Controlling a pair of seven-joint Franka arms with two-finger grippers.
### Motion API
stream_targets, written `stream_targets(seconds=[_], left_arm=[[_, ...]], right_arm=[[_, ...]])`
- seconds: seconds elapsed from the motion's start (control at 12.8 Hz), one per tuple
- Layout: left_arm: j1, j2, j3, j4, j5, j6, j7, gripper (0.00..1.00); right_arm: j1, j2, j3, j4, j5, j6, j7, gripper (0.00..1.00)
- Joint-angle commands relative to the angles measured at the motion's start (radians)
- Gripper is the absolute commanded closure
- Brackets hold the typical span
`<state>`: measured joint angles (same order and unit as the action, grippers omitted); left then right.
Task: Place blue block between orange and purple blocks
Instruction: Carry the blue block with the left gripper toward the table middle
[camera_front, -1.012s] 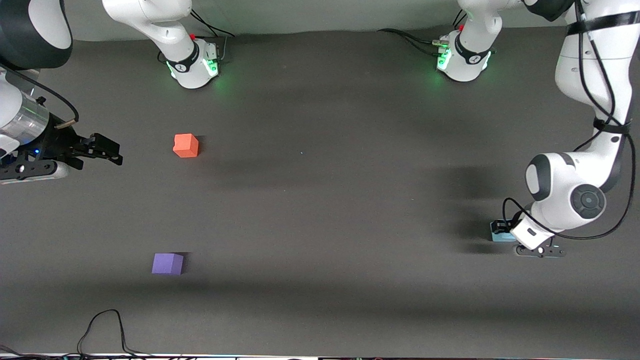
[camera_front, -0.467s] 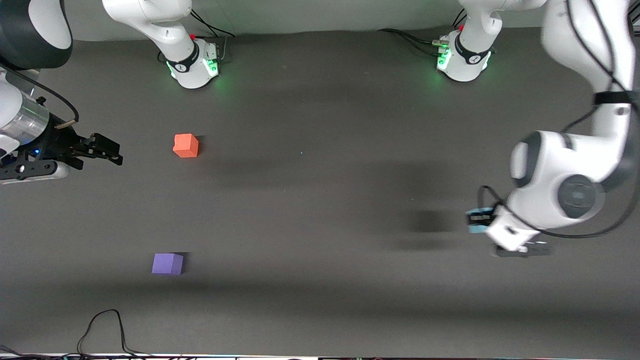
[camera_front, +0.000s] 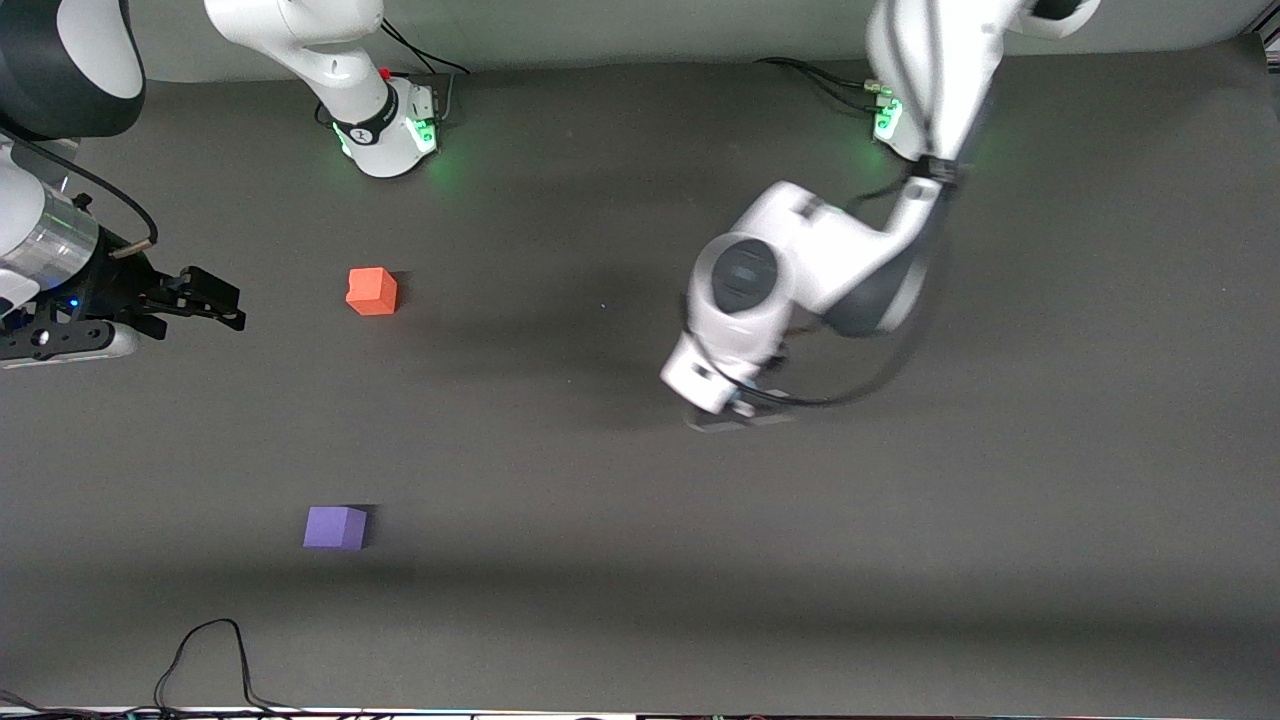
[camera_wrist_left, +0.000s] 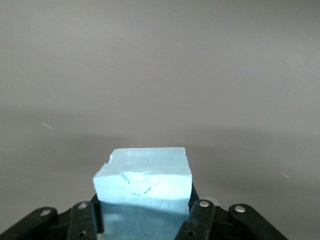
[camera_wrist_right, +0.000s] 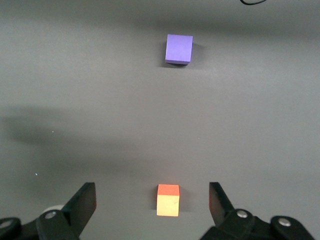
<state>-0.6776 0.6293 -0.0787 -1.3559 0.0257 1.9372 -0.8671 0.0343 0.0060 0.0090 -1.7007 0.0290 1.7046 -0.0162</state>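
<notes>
Swinging in from its own end of the table, the left arm has carried its load toward the middle since half a second ago. The left gripper (camera_wrist_left: 145, 220) is clamped on the blue block (camera_wrist_left: 144, 182), one finger (camera_wrist_left: 200, 217) pressed to each side of the cube; from the front camera the wrist hides both, and the hand hangs in the air over the bare mat (camera_front: 640, 620) about midway along the table.

Nearest that front camera lies the purple block (camera_front: 335, 527), well apart from the left gripper, toward the right arm's end. Farther from the camera, and on roughly the same line, sits the orange block (camera_front: 372, 291), with open mat between the two cubes.

Unchanged in its place, the right gripper (camera_front: 215, 300) waits with its fingers (camera_wrist_right: 82, 205) spread wide, raised over the mat, the orange block (camera_wrist_right: 168, 200) seen between them below and the purple block (camera_wrist_right: 179, 49) farther off.
</notes>
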Motion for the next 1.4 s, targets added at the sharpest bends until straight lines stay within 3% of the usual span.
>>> stream_targets(seconds=[0.0, 0.23, 0.86, 0.93, 1.01, 1.09, 1.32], left_arm=[[-0.127, 0.124, 0.02, 0.136, 0.007, 0.021, -0.067, 0.73], [-0.215, 0.199, 0.023, 0.152, 0.007, 0.138, -0.107, 0.73], [-0.224, 0.323, 0.028, 0.149, 0.04, 0.259, -0.109, 0.72], [-0.224, 0.326, 0.028, 0.149, 0.04, 0.261, -0.107, 0.63], [-0.223, 0.326, 0.028, 0.147, 0.042, 0.261, -0.104, 0.19], [-0.221, 0.322, 0.028, 0.147, 0.042, 0.256, -0.104, 0.0], [-0.195, 0.253, 0.027, 0.152, 0.03, 0.154, -0.093, 0.0]], right_arm=[[0.002, -0.007, -0.006, -0.004, 0.019, -0.003, -0.021, 0.0], [0.002, -0.007, -0.006, -0.008, 0.018, -0.002, -0.021, 0.0], [0.002, -0.007, -0.006, -0.016, 0.017, 0.004, -0.021, 0.0], [0.002, -0.007, -0.006, -0.016, 0.017, 0.006, -0.022, 0.0], [0.002, -0.007, -0.006, -0.016, 0.017, 0.006, -0.022, 0.0], [0.002, -0.004, -0.006, -0.016, 0.017, 0.006, -0.022, 0.0], [0.002, 0.002, -0.006, -0.016, 0.015, 0.012, -0.021, 0.0]])
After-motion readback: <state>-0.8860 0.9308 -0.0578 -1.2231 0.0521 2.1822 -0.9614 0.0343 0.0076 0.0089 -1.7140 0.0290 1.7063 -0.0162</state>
